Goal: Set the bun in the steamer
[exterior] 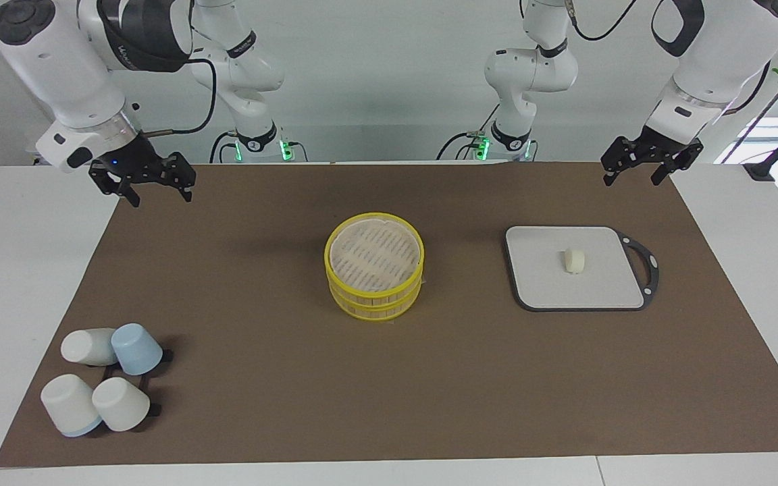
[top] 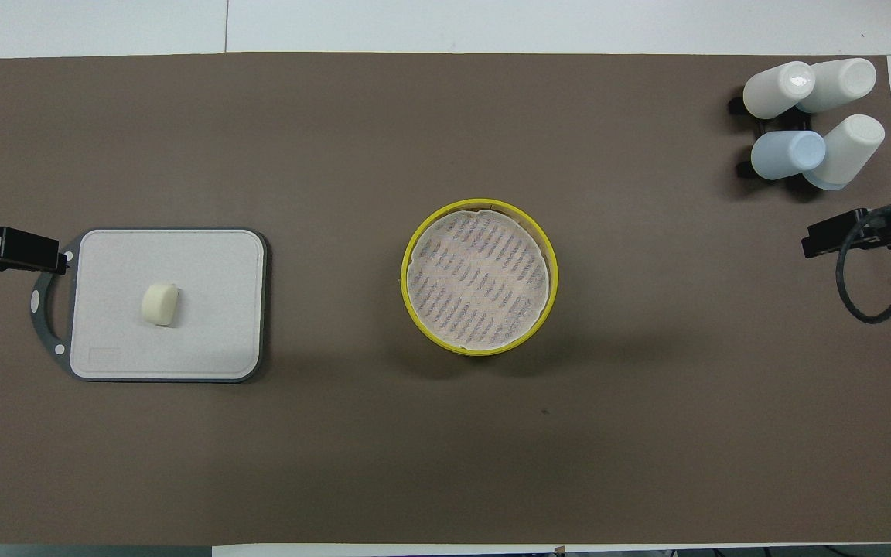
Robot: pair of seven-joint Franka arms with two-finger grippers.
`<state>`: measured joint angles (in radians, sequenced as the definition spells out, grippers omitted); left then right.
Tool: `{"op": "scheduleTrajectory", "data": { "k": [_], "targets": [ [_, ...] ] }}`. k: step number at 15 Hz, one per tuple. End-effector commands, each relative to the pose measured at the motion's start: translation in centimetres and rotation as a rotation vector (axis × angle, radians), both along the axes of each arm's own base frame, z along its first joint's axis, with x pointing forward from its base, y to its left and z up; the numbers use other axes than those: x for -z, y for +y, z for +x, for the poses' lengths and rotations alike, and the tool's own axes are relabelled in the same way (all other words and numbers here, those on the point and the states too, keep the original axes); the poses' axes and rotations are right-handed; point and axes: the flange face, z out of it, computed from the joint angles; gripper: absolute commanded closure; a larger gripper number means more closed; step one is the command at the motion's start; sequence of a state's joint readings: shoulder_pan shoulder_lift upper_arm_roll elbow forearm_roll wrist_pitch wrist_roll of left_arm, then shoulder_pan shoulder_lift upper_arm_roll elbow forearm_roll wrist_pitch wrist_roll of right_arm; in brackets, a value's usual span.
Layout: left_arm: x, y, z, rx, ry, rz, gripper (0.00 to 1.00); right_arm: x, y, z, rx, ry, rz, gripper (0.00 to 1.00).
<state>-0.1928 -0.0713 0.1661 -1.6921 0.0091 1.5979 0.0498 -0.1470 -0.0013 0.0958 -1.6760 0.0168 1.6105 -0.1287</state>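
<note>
Four smooth cups (exterior: 102,378), three white and one pale blue, stand upside down on a black rack at the right arm's end of the brown matte surface (exterior: 261,378). I see the steamer (exterior: 374,266) in the middle: round bamboo with yellow rims, a pale woven sheet covering its top. Its inside is hidden from me. On the flat grey board (exterior: 578,268) with a dark rim and handle lies the bun (exterior: 574,260), a stubby cream cylinder. Both arms wait above the middle of the surface's side edges; the left gripper (exterior: 644,167) and right gripper (exterior: 154,183) have their fingers spread, holding nothing.
</note>
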Motion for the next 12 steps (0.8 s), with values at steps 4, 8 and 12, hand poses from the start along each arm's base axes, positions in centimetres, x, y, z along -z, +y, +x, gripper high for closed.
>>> {"op": "scheduleTrajectory", "data": {
  "k": [4, 8, 12],
  "targets": [
    [-0.3, -0.2, -0.6, 0.024, -0.024, -0.003, 0.00, 0.0, -0.8, -0.6, -0.018, 0.003, -0.043, 0.00],
    [0.1, 0.1, -0.8, 0.018, -0.016, -0.004, 0.00, 0.1, -0.9, -0.6, -0.007, 0.003, -0.045, 0.00],
    [6.4, 1.3, -3.4, 0.022, -0.036, -0.023, 0.00, -0.1, 1.5, 0.1, -0.004, -0.049, -0.032, 0.00]
  ]
}}
